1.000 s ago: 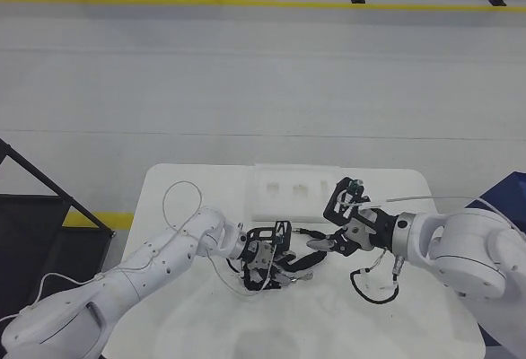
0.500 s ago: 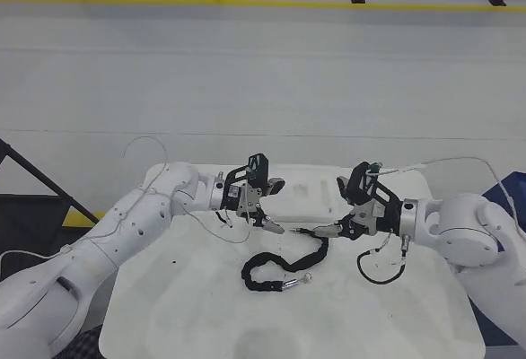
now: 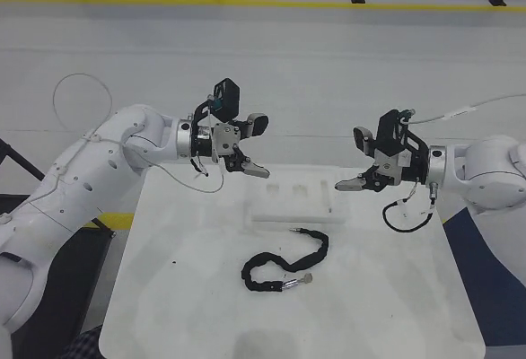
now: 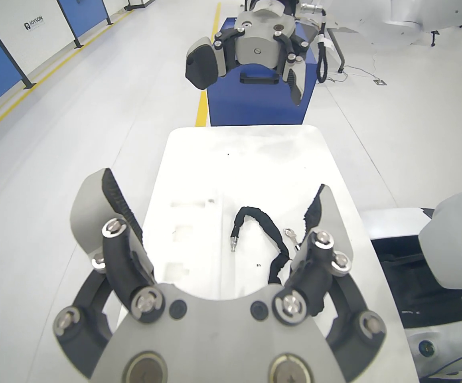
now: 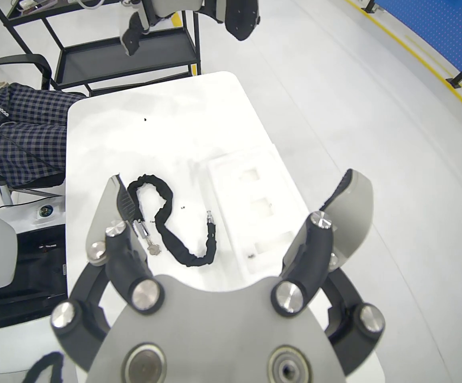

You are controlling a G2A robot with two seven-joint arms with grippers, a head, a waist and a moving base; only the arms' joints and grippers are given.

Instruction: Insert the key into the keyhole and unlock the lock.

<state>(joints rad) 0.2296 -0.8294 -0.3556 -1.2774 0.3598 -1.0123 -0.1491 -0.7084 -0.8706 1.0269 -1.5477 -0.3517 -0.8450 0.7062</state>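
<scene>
The black cloth-covered chain lock (image 3: 279,261) lies in the middle of the white surface (image 3: 389,296), a small silver key (image 3: 307,278) at one end. The left hand (image 3: 258,145) and right hand (image 3: 354,161) hang open, empty, over the far corners.

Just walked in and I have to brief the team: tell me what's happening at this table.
Nothing is being held right now. The left gripper and the right gripper hover above the far edge of the table, both open and empty. The black chain lock lies curled on the table in front of a white foam tray. The key seems to sit in the metal cylinder at one end. The pin end lies free, so the lock looks undone.
</scene>
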